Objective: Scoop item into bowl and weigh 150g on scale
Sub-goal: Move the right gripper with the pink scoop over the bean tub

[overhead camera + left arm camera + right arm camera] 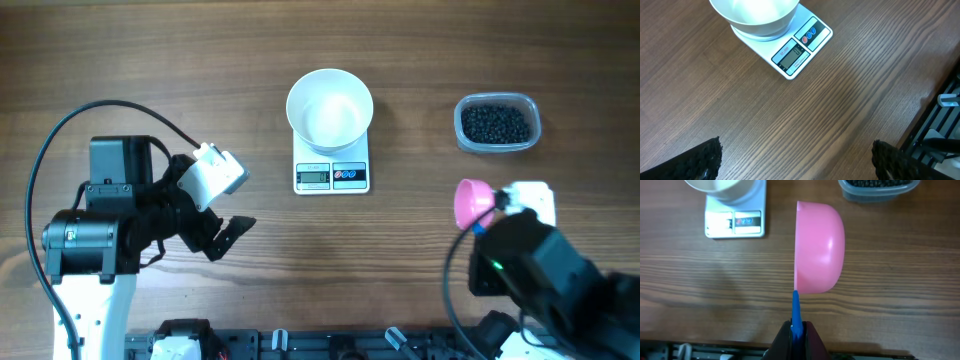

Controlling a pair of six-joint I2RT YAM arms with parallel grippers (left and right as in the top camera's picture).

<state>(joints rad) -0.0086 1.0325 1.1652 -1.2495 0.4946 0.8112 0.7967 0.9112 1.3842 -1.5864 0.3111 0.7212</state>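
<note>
Overhead: bowl (330, 108) sits empty on scale (332, 176) at 12 o'clock of the table (400, 260). The item (495, 122), a dark pile of beads, lies in clear tub (498, 148) at 2 o'clock, well apart from the bowl. Pink scoop (472, 203) hangs at 4 o'clock, near the tub. Left fingers (234, 232) are spread wide and empty at 8 o'clock, far from everything. Risk: nothing braces the tub, so a scoop pushed into the pile may shove or tip it. Loose round beads would then roll across the table.

Left wrist: the bowl rests towards the 12 o'clock end of the scale, with display (791, 55) at the 5 o'clock corner. Digits are too small to read. Risk: a knock from the scoop could shift the bowl. A full scoop near the end may overshoot the target weight.

Right wrist: right fingers (796, 332) are clamped shut on the thin blue handle (795, 307). The scoop is rolled on its side, mouth facing 9 o'clock. Risk: if loaded at this roll, beads would pour out on the long carry to the bowl. The narrow handle may also pivot in the grip under load.
</note>
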